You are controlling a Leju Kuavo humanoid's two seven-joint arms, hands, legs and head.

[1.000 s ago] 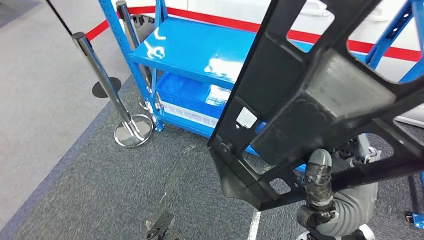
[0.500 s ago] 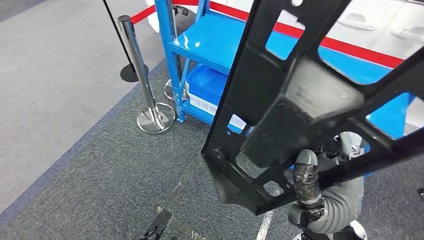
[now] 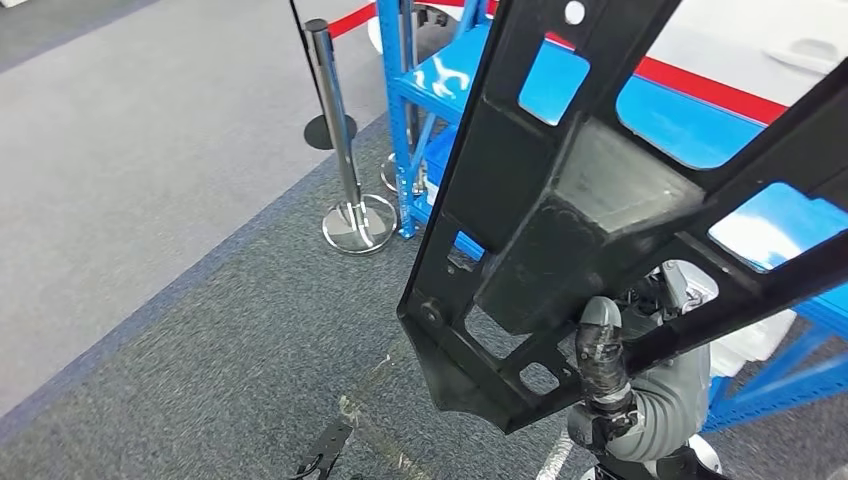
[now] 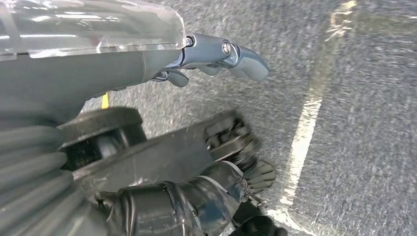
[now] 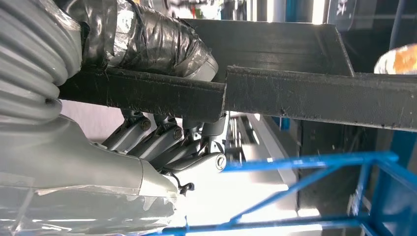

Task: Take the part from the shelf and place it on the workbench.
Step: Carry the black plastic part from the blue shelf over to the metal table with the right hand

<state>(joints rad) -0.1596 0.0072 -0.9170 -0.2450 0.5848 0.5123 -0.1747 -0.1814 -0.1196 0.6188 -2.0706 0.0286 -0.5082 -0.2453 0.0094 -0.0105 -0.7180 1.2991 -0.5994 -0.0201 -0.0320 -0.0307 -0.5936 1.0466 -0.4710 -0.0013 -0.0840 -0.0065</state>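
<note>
**Op:** Up in front of the head camera, the part (image 3: 600, 200), a big black plastic frame with open cut-outs, is off the shelf and carried high, tilted. My right hand (image 3: 610, 385) holds it from below: taped thumb (image 5: 157, 42) pressed on one side of a rib, grey fingers (image 5: 167, 142) curled under the other side. So it's clamped on the part.

**Annotator:** Left hand?

**Op:** Left hand (image 4: 216, 54) hangs over the grey carpet (image 4: 364, 98), fingers loosely curled in, nothing in them that I can see. Some dark body parts under it, skipping those.

**Annotator:** What's around?

**Op:** Blue shelf (image 3: 440, 90) just behind the part, partly hidden by it. Chrome stanchion posts (image 3: 340, 140) with a red belt (image 3: 345, 20) beside the shelf, a white floor line (image 4: 302, 142) on the carpet. I can't point to a tabletop from where I'm looking.

**Annotator:** Step?

**Op:** I'd call it transport: pick looks done, place not yet done. Roughly midway through the task, I'd guess.

**Annotator:** Next move needs?

**Op:** Getting the tabletop into sight and walking to it with the grip kept firm. The part is wide and blocks much of the right half of my head camera, and it's held at one rib only, so it could swing or catch on a shelf upright. Then lower it flat and let go.
</note>
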